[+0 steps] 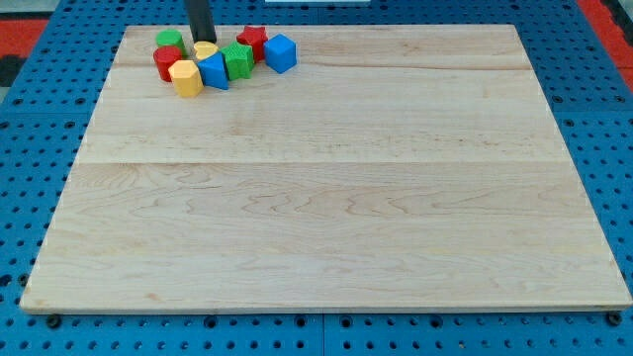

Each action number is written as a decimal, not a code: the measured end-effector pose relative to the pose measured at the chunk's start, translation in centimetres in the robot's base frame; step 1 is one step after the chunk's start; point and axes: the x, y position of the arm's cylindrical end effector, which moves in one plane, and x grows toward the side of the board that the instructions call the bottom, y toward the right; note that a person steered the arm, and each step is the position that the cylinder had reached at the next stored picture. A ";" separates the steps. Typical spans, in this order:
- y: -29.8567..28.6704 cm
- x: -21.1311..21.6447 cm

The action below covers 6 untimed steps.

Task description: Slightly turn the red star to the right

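The red star (253,41) sits near the view's top left in a tight cluster of blocks. A blue cube (281,52) is just to its right and a green star (238,60) just below it on the left. My rod comes down from the view's top, and my tip (203,41) rests at the cluster's upper edge, left of the red star, just above a yellow block (206,49). A gap separates my tip from the red star.
Other blocks in the cluster: a green block (170,42), a red block (167,62), a yellow hexagon (185,77) and a blue block (214,71). The wooden board (336,198) lies on a blue pegboard (20,148).
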 end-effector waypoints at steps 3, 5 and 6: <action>2.4 -1.7; 6.3 -1.8; 7.1 -2.8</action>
